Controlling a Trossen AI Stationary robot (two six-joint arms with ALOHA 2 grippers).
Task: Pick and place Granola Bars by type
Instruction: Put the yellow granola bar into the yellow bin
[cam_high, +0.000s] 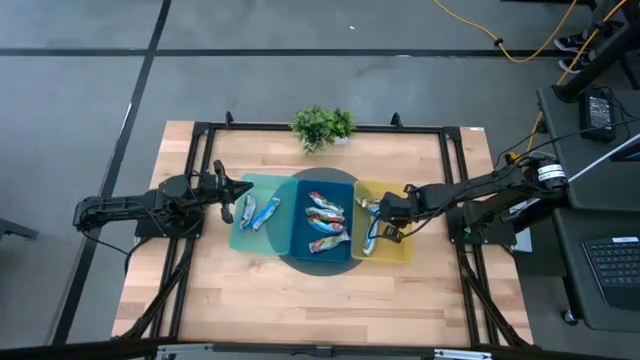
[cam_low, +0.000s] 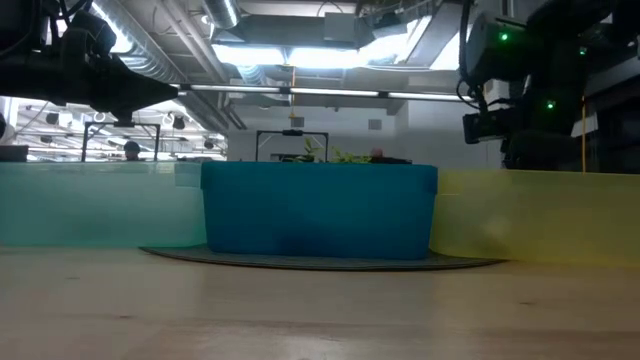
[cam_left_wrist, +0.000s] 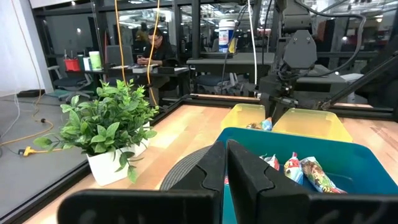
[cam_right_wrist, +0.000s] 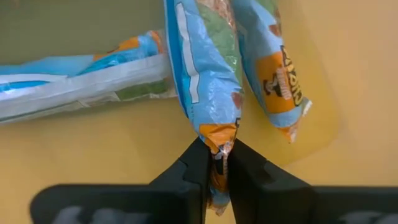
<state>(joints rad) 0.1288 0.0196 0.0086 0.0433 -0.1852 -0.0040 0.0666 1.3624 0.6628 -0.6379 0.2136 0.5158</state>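
Three bins sit side by side: a pale teal bin (cam_high: 255, 215) with two granola bars (cam_high: 257, 211), a blue bin (cam_high: 322, 222) with several bars (cam_high: 326, 222), and a yellow bin (cam_high: 392, 240). My right gripper (cam_right_wrist: 217, 163) is over the yellow bin, part open around a blue-wrapped bar (cam_right_wrist: 208, 68). Two more bars lie beside it, one (cam_right_wrist: 273, 68) alongside and one (cam_right_wrist: 81, 81) crosswise. My left gripper (cam_left_wrist: 225, 171) hovers at the teal bin's left edge, shut and holding nothing. My right gripper has the blue-wrapped bar's crimped orange end (cam_right_wrist: 217, 135) between its two fingertips, which lie along the bar's length. In the high view it comes in from the table's right, slanting down into the yellow bin (cam_high: 374, 214). Whether the bar's far end rests on the bin floor does not show.
A small potted plant (cam_high: 321, 125) stands at the table's far edge behind the blue bin. A dark round mat (cam_low: 320, 260) lies under the blue bin. A black frame (cam_high: 300, 128) runs around the table. Bare wood (cam_high: 320, 300) stretches in front of the bins. A person (cam_left_wrist: 152, 43) sits beyond the table.
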